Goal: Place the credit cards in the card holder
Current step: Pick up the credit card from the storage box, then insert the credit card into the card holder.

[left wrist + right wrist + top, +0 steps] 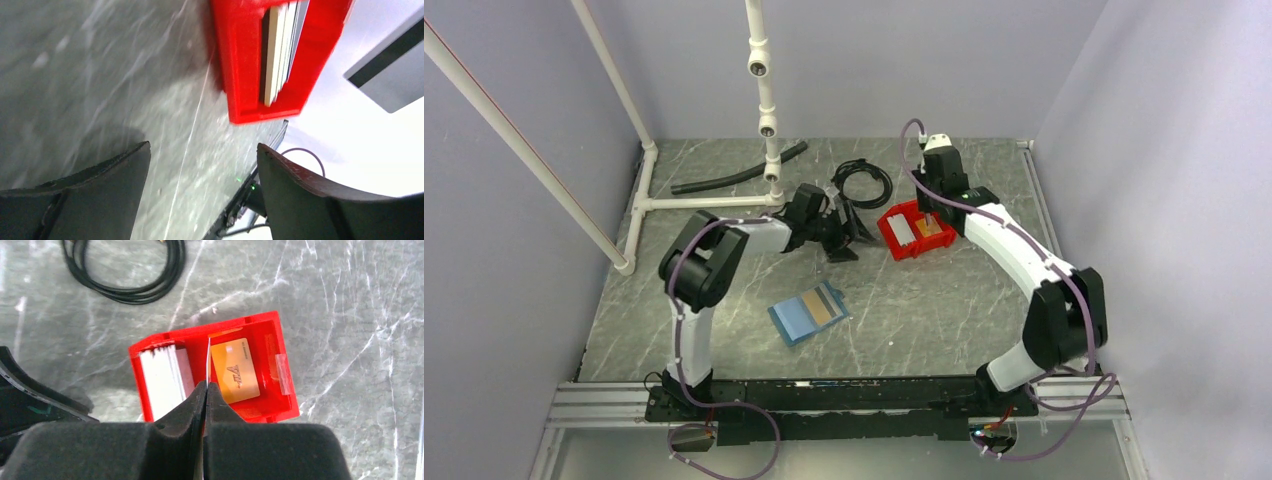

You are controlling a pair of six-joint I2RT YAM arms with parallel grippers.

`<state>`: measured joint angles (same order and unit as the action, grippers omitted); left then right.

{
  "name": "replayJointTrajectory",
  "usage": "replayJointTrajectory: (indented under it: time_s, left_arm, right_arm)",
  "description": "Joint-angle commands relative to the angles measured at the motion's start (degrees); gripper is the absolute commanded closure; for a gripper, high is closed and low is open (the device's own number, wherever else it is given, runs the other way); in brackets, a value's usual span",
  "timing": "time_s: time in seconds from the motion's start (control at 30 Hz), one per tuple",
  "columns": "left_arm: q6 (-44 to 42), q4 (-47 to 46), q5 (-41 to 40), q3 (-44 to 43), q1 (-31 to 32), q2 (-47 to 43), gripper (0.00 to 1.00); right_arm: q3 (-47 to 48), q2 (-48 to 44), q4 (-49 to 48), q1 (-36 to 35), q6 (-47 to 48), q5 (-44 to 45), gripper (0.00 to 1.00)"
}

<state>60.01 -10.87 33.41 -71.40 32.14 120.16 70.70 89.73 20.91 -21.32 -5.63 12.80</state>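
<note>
The blue card holder (802, 318) lies flat on the table at centre front, with a tan card (822, 306) on its right part. My right gripper (206, 387) hangs over the red bin (272, 327) and is shut on a thin white credit card (208, 357) seen edge-on. In the bin lie a tan-orange card (235, 370) and a stack of white cards (162, 377). My left gripper (202, 155) is open and empty, low over the table just left of the bin (235, 60). A grey card with a dark stripe (392, 75) shows in the left wrist view.
A coiled black cable (862, 183) lies behind the bin. A black hose (734, 178) and a white pipe frame (709, 202) stand at the back left. Grey walls close in the table on the left, back and right.
</note>
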Motion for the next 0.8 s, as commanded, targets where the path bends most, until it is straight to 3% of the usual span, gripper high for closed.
replayJointTrajectory:
  time_s: [0.0,0.1,0.2,0.3,0.43,0.57,0.77]
  left_arm:
    - [-7.0,6.8,-1.4,5.2,-2.6,-12.3,0.14]
    - [-11.1,9.9,1.7,9.2,-4.2,-20.0,0.10]
    - [-11.2,6.5,8.3,16.2,-6.3,-29.7,0.07]
    - [-8.3,1.1,12.7,23.9,-8.0,-39.3,0.04]
    - [-3.7,-4.7,11.7,32.3,-8.2,-50.3,0.01]
    - [1.8,-11.7,9.9,37.2,-8.2,-56.6,0.01]
    - [-0.2,-0.3,4.5,37.1,-8.1,-62.6,0.04]
  right_arm:
    - [-1.8,-6.1,-3.3,-1.6,-2.6,-0.8,1.00]
    - [-1.7,-6.6,-3.5,-1.6,-6.9,-22.6,1.00]
    - [-3.1,-4.8,-8.3,-1.7,-15.9,-45.9,1.00]
    - [-8.1,-3.9,-19.7,-2.4,-28.1,-58.2,1.00]
    - [-14.0,-3.9,-37.7,-3.3,-41.7,-65.3,1.00]
    - [-17.0,-3.3,-50.4,-5.5,-51.6,-66.9,1.00]
    - [-18.6,-2.7,-57.9,-7.2,-58.1,-66.2,1.00]
